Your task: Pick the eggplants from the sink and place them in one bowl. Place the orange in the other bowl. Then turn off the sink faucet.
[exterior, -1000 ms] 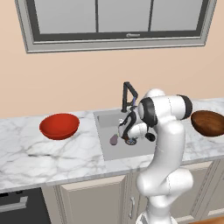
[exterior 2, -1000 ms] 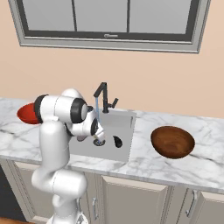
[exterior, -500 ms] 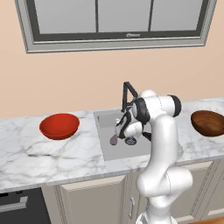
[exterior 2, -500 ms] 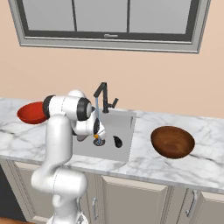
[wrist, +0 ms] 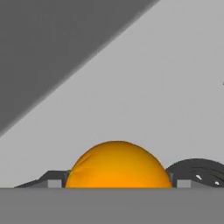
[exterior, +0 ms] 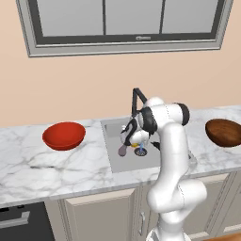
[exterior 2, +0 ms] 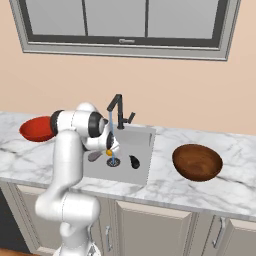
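Observation:
My gripper [wrist: 117, 181] is down in the sink [exterior: 113, 157], shut on the orange [wrist: 117, 166], which fills the gap between both fingertips [wrist: 54, 182]. From the base, the orange [exterior 2: 109, 152] peeks out under the hand [exterior: 132, 136], just above the drain [exterior 2: 113, 162]. The pale eggplant [exterior: 122, 150] lies on the basin floor left of the hand, and the dark eggplant [exterior 2: 134, 161] lies right of the drain. Water runs from the black faucet [exterior 2: 119, 111]. The red bowl [exterior: 64, 135] sits left of the sink and the brown bowl [exterior: 225, 132] right of it.
White marble counter [exterior: 56, 169] runs along both sides of the sink, with cabinet doors below. A window [exterior: 127, 21] sits in the wall behind the faucet. The sink's walls [wrist: 52, 43] close in around the hand.
The arm has leaned further left over the sink, and the hand has shifted a little left in the basin. The orange stays under the hand. Eggplants and bowls have not moved.

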Motion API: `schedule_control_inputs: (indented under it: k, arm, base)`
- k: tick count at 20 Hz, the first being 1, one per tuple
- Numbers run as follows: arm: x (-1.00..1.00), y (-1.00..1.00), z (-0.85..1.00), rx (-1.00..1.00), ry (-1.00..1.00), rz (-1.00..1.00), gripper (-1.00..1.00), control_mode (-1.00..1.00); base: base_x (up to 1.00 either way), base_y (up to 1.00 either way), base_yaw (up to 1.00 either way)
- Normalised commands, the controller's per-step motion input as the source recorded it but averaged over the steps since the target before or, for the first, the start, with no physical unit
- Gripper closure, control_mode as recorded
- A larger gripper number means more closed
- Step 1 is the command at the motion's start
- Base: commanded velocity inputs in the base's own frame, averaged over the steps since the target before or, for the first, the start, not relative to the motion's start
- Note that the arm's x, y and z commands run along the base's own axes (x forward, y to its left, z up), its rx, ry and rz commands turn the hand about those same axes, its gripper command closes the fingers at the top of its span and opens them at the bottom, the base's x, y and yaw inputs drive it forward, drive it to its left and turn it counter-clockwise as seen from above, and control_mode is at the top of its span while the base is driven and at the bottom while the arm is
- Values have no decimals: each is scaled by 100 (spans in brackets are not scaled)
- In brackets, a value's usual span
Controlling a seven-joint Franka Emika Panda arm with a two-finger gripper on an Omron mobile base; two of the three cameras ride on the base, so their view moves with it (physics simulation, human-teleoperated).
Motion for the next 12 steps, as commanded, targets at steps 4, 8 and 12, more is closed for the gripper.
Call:
schedule_control_inputs:
  k: [4,8,12]
  arm:
    - [-85,-1,48,1,-20,0,100,-100]
    - [-95,-1,72,1,-30,1,100,-100]
    - [-77,8,89,0,-25,2,100,-100]
  base:
    - [0,0,0]
    - [0,0,0]
    - [0,0,0]
